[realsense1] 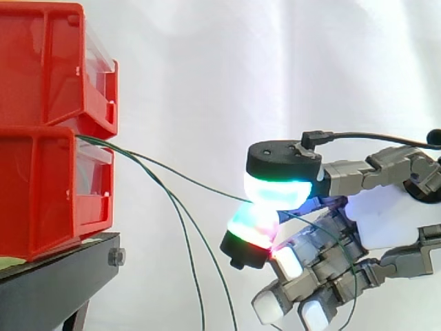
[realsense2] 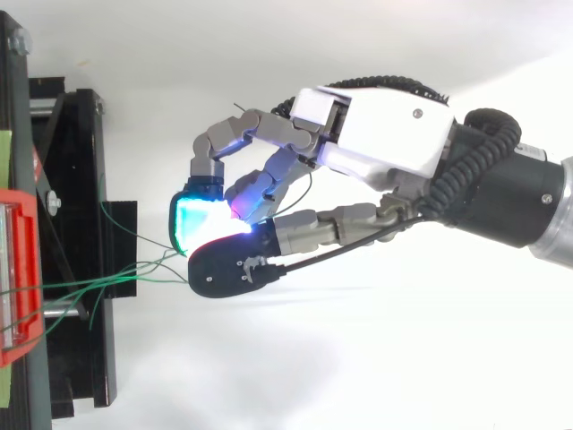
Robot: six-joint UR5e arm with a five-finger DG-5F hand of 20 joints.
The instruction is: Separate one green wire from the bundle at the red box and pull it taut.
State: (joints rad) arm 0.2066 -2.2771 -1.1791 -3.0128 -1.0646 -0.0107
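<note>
Pinching 1 green wire point(realsense1: 200, 182), hand point(realsense1: 386, 215) hangs near red bins point(realsense1: 48, 138) before white curtain point(realsense1: 207, 69).

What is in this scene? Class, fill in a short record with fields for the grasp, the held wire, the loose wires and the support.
grasp: hand comes in from the right, two glowing pads pinched together
held: one green wire, pinched between the pads, almost straight from the bins
loose: at least two other wires hang down from the same spot
support: black stand under the two stacked red bins
</note>
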